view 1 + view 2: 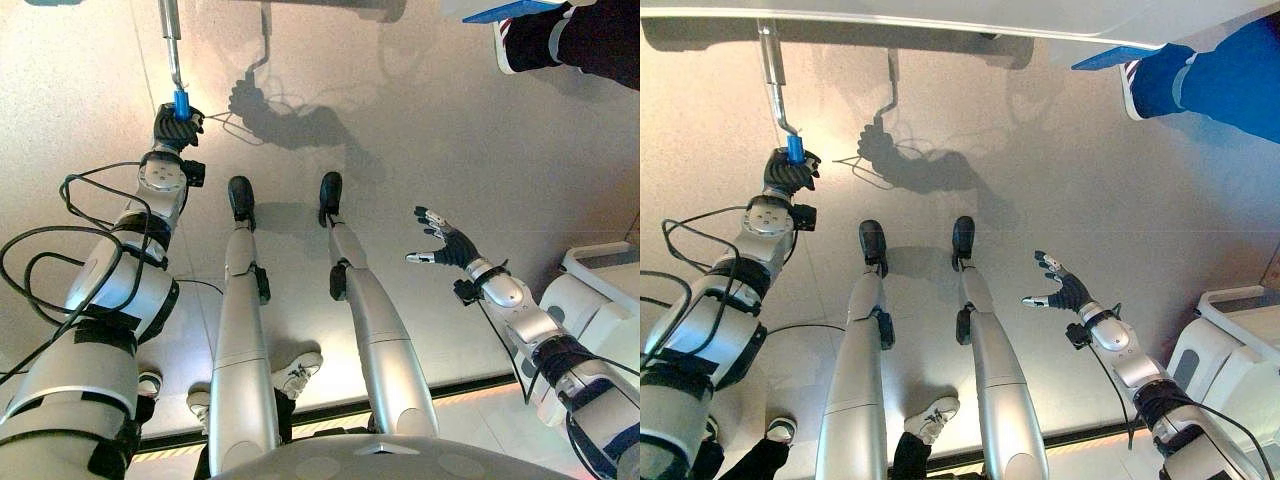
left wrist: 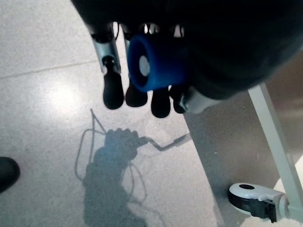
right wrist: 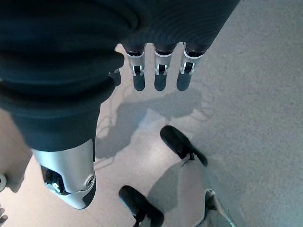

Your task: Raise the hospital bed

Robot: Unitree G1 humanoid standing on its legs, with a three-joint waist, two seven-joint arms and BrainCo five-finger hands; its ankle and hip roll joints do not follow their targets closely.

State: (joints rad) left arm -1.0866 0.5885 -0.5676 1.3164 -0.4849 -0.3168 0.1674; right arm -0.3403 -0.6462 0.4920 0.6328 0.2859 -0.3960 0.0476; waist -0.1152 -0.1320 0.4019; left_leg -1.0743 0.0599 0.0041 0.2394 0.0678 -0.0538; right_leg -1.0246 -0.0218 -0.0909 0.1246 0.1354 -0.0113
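Gripping the blue crank handle point(image 1: 795, 149) at the far left, your left hand point(image 1: 788, 172) curls round it; your right hand point(image 1: 447, 243) hangs open at the right, above the floor point(image 1: 450, 140).

One blue crank handle point(image 1: 795, 149) (on one metal crank rod point(image 1: 772, 70)), one bed caster point(image 2: 258, 202), two robot hands.

The grey metal crank rod point(image 1: 171, 35) runs off the top edge, so its joint with the bed cannot be seen. The blue cylindrical crank handle point(image 2: 154, 61) is half hidden inside the left hand point(image 1: 176, 127). A person's dark-trousered leg and shoe point(image 1: 560, 40) is cut by the corner. The white bed frame point(image 2: 277, 142) leaves the edge
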